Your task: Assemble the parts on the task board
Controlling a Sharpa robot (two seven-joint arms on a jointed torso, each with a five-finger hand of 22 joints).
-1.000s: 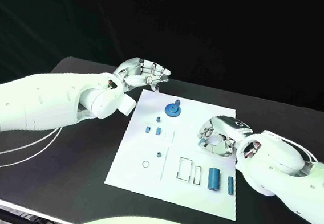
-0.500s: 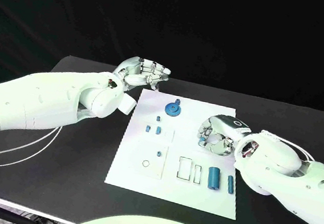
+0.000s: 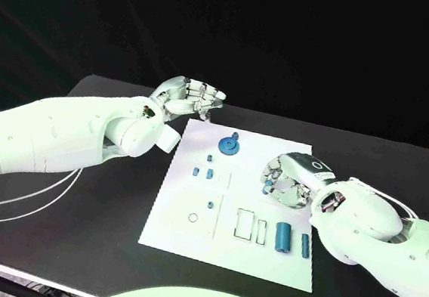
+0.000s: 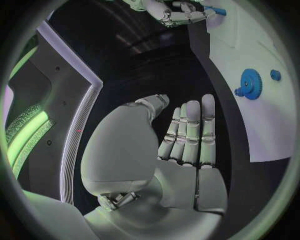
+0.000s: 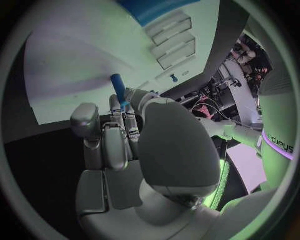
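The black table (image 3: 86, 197) takes up most of the head view, with the white task board (image 3: 230, 254) lying flat in the middle of it.

The left arm (image 3: 40, 140) comes in over the table's far-left part, and the left hand (image 3: 187, 98) hangs just past the board's far-left corner. In the left wrist view that hand (image 4: 187, 145) has its fingers straight and side by side, thumb off to one side, nothing in it — so it's loose and empty. The right arm (image 3: 388, 237) reaches in over the board's right edge, and the right hand (image 3: 287, 179) sits over the right-middle of the board with fingers curled down. In the right wrist view the right hand (image 5: 125, 135) has a small blue peg (image 5: 119, 90) pinched at its fingertips, held well above the white board surface (image 5: 75, 65).

Parts on the board, biggest first: a blue gear (image 3: 229, 145) near the far edge, also seen in the left wrist view (image 4: 251, 82) with a smaller blue piece touching its side. Then a blue cylinder (image 3: 283, 237) lying near the front-right, with a thinner blue bar (image 3: 305, 245) just beside it. Just left of those are rectangular slots (image 3: 252, 226). Couple of tiny blue pieces (image 3: 205, 171) sit in the left-middle — too small to make out their shape.
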